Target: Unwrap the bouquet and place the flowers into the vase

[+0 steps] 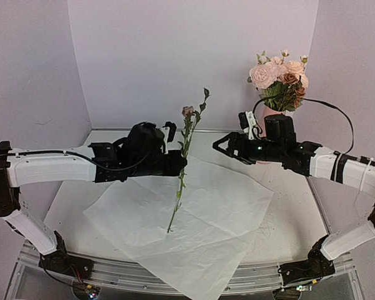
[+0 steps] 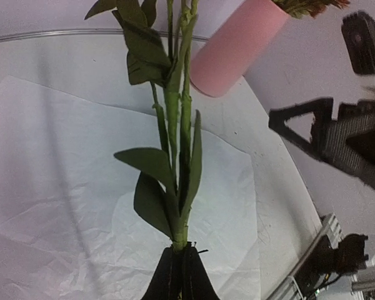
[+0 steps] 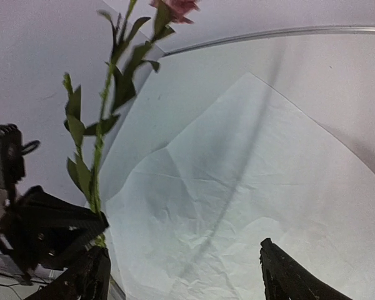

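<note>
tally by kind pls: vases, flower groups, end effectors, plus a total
vase: 1
flower groups: 2, the bunch in the vase and the sprig clamped in the left end effector
end effectors: 2, counting the right end effector, which is open
total: 5

Two white-shelled robot arms, the left arm (image 1: 47,169) and the right arm (image 1: 347,169), show black joints and black bases (image 1: 62,259). The black left hand (image 1: 182,164) and right hand (image 1: 219,145) have triangular, open-framed fingers (image 2: 312,128). A thin black cable (image 1: 337,109) arcs over the right arm, another (image 1: 50,152) lies along the left.
</note>
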`<state>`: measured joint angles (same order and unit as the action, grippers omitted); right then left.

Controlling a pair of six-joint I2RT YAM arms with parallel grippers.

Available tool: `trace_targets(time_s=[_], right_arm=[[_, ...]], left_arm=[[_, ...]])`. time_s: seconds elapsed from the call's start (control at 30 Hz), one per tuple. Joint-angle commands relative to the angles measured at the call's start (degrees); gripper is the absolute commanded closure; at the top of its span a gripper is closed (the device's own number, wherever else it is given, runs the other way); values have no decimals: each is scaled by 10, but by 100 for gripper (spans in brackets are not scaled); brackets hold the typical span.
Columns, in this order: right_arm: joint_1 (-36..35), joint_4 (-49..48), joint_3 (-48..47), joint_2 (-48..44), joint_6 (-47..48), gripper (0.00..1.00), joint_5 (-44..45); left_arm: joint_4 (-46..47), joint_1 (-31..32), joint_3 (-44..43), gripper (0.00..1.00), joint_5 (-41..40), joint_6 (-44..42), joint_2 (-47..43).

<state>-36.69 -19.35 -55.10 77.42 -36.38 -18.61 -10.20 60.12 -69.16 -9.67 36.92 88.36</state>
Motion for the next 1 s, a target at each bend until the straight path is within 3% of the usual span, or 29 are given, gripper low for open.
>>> trace_targets(time_s=[0.0,0.17,0.3,0.7,0.97], right_arm=[[-2,-70,-32,-20,-43,20,-92],[-2,-143,-29,-13,-70,31,-166],[-5,-161,-37,-7,-81,32,-193],[-6,-161,-36,3,-92,38,-180],[-6,-164,-37,9,-99,54,-190]], left_arm=[[167,3,65,98,88,-51,-56],[187,3,62,97,163,-81,-59],[189,4,50,97,208,-92,-50],[191,6,48,96,220,-95,-53],[191,6,46,95,225,-98,-51]])
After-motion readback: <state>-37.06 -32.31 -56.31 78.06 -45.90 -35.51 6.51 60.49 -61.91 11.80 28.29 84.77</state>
